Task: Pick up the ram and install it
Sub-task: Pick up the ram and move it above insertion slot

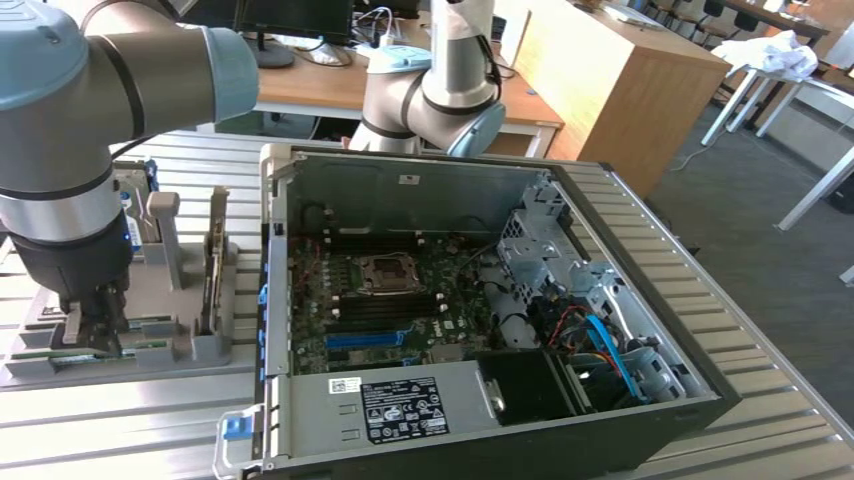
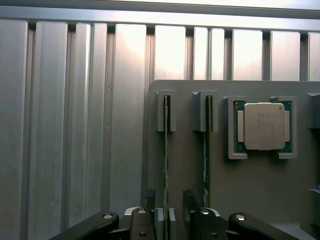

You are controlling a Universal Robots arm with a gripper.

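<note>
The ram (image 2: 166, 150) stands on edge in a slot of the grey holder (image 2: 190, 165), a thin green stick seen edge-on. My gripper (image 2: 168, 222) is open, with one finger (image 2: 149, 220) on one side of the stick and the other on the far side, a small gap showing on each. In the exterior view the gripper (image 1: 96, 330) hangs low over the holder (image 1: 174, 350) at that view's left, beside the open computer case (image 1: 601, 420).
A second green stick (image 2: 206, 155) stands in the neighbouring slot, and a square silver processor (image 2: 263, 126) lies in its own pocket beyond it. The motherboard (image 1: 400, 300) lies exposed inside the case. A ribbed metal table (image 1: 134, 420) carries everything.
</note>
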